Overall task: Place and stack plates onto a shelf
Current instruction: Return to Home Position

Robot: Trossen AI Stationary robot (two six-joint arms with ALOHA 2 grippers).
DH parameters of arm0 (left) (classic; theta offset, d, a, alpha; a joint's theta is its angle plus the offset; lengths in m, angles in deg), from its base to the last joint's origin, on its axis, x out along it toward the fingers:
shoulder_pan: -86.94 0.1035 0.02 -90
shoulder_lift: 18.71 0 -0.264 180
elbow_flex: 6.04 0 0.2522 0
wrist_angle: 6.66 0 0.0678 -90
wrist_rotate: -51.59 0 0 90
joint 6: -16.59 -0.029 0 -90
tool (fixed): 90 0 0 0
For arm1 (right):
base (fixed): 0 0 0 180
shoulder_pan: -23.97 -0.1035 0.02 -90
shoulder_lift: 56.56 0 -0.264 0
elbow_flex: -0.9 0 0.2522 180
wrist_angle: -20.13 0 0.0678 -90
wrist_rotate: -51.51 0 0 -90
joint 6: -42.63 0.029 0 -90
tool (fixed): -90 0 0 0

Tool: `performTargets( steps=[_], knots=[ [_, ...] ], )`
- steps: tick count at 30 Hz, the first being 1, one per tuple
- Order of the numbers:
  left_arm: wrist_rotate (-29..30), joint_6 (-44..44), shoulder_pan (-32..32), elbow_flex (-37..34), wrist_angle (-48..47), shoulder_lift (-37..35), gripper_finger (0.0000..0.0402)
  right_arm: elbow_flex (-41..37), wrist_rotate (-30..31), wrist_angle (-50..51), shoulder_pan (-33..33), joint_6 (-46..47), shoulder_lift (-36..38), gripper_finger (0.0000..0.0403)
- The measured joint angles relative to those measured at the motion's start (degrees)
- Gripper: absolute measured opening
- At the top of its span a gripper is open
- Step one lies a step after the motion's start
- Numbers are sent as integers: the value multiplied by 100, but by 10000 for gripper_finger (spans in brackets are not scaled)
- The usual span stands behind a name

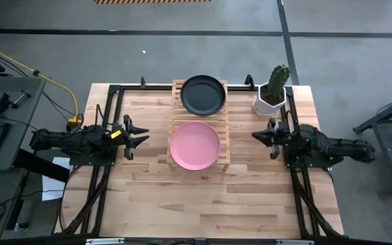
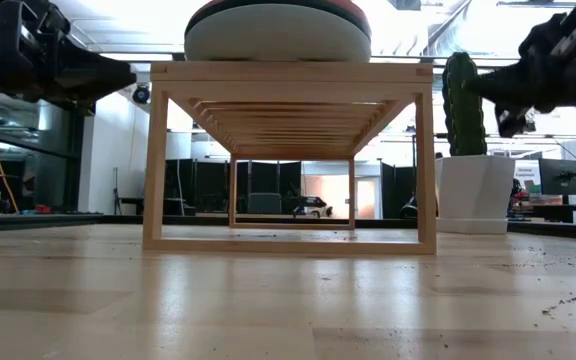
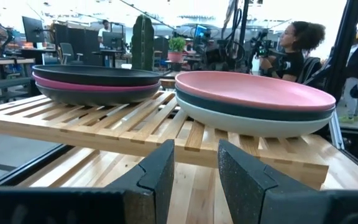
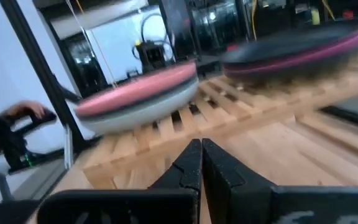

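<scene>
Since every plate lies on the shelf (image 1: 223, 133), your only risks are knocks. Left of the shelf, the left gripper (image 1: 140, 134) hovers with its fingers spread a little and nothing held; swing it inward and it would strike the slats and shake both stacks. On the shelf, 3 plates topped by the black plate (image 1: 202, 95) fill the far end, and 3 topped by the pink plate (image 1: 194, 145) fill the near end. Just off the shelf's far right corner stands the cactus pot (image 1: 271, 102); the right gripper (image 1: 258, 136), right of the shelf, pressed together and empty, could tip it. You'll find no readable writing.
</scene>
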Motion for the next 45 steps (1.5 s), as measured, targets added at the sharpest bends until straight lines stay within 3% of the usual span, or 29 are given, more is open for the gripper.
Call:
performTargets(
  steps=[45],
  knots=[
    [37, 0, -11, -2, -156, 78, 113, -8, -13, 20, -33, 0, -119, 0]
  ],
)
